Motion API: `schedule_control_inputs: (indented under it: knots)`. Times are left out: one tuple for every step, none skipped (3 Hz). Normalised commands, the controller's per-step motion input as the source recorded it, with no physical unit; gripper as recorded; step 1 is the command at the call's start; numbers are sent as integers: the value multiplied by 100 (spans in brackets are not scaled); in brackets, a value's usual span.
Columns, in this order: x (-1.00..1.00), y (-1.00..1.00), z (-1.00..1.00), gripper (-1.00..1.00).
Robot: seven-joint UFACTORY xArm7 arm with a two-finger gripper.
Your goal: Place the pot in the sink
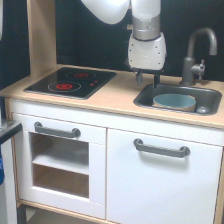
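The light blue pot (174, 102) with a tan rim band sits upright inside the dark grey sink (215, 95), toward the basin's middle. The grey curved faucet (196, 50) stands behind the sink. My gripper (148, 78) hangs from the white arm above the sink's left rear corner, just above and to the exterior view's left of the pot. Its dark fingers point down and hold nothing; the gap between them is wide, so the gripper is open.
A black stovetop (72, 81) with red rings lies on the wooden counter at the exterior view's left. Below are white cabinet doors with grey handles (161, 148). A tall wooden side panel (41, 35) stands at the back left.
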Motion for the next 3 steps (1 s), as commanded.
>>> schedule_control_inputs:
  knots:
    - [-28,-8,56,100]
    - [-32,-7,56,100]
    - [-33,-4,51,100]
